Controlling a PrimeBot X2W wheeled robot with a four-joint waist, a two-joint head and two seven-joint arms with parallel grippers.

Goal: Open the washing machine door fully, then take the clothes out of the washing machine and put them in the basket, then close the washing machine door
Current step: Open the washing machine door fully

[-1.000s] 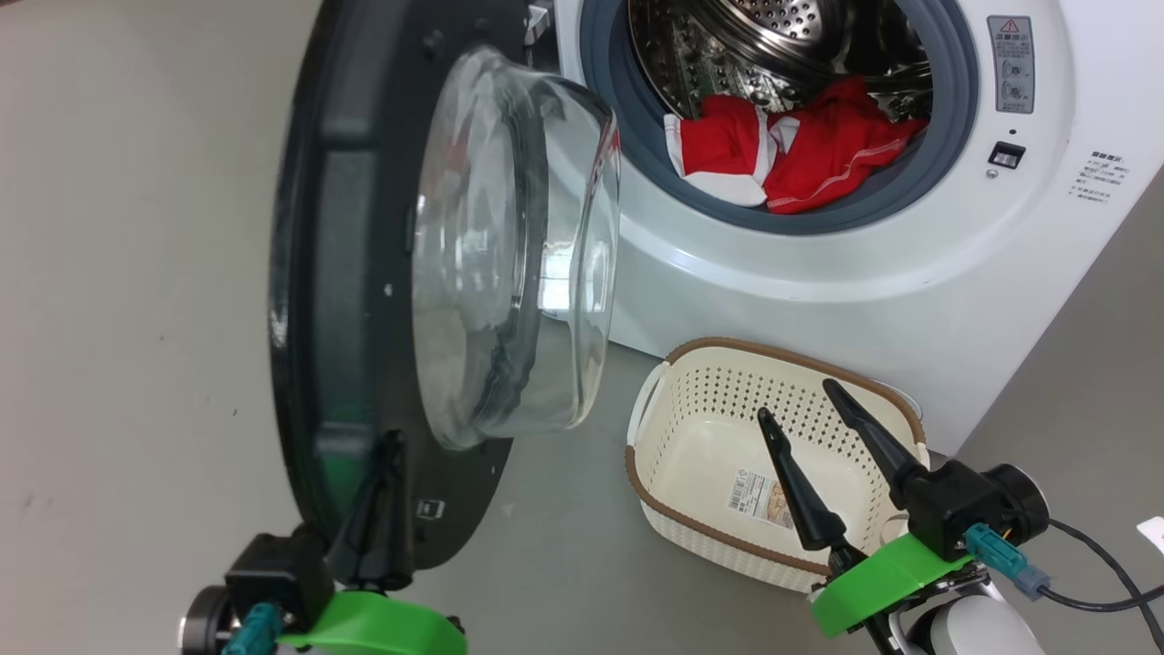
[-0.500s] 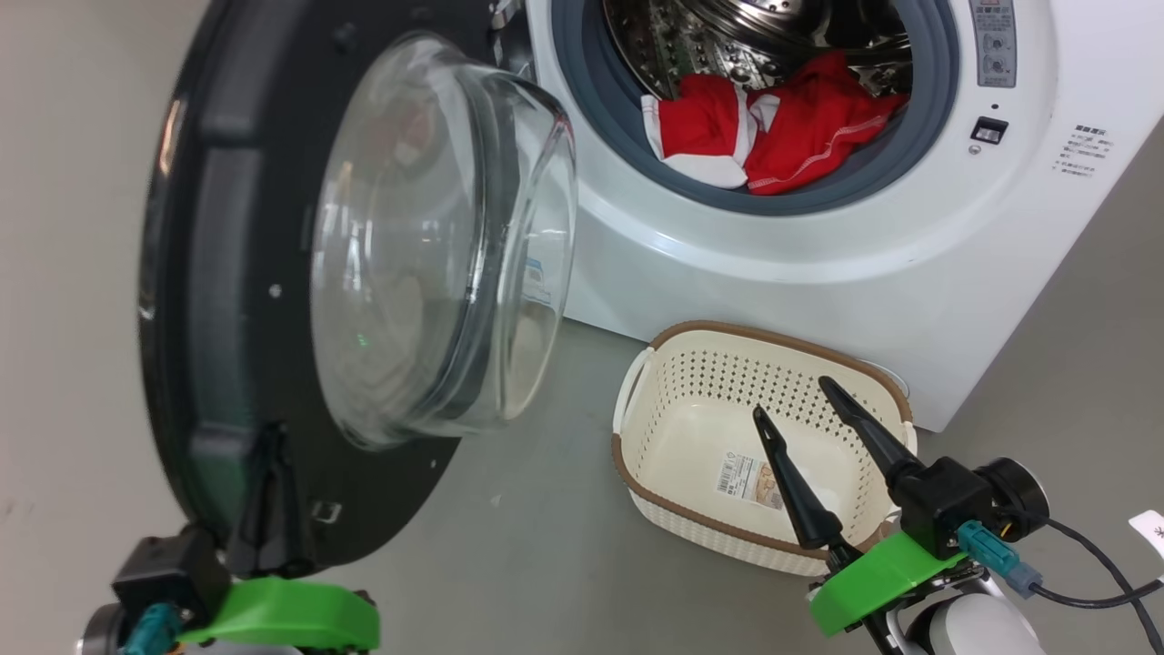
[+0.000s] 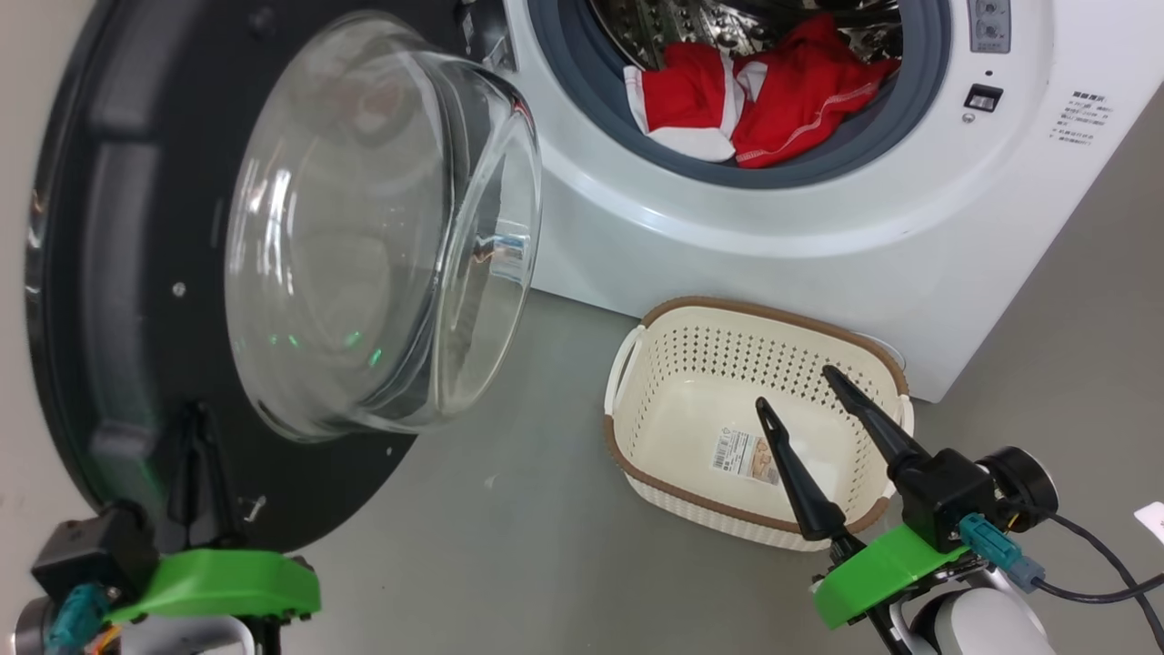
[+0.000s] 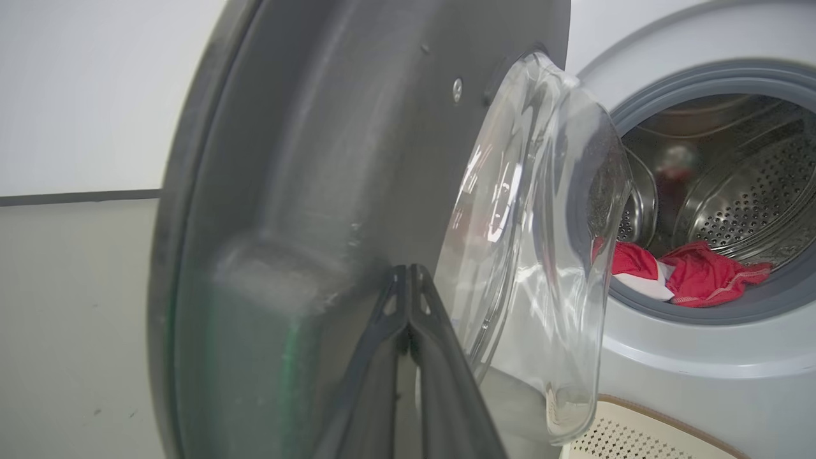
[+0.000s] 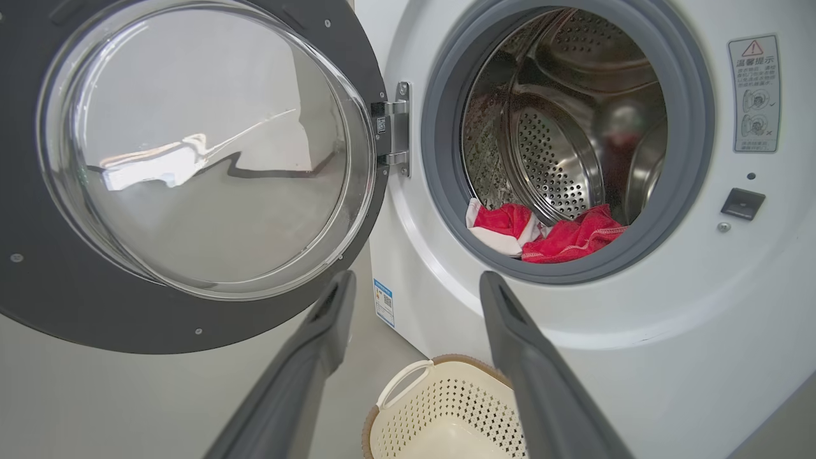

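Left gripper (image 4: 408, 273) is shut on nothing, tips against inner face of the washing machine door (image 3: 109, 273). Door not fully open yet, I judge: push outward w/ steady contact, no slipping off the edge. Right gripper (image 3: 798, 389) stands open above the basket (image 3: 637, 459); the clothes (image 3: 746, 100) lie in the drum (image 5: 554, 159), well ahead of it.

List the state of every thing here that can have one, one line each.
washing machine door: open, swung wide.
washing machine: open, loaded.
clothes: bunched at the machine's opening, not yet taken out.
basket: upright, no clothes in it.
left tool: shut, tips against the door's inner face.
right tool: open, empty, above the basket.
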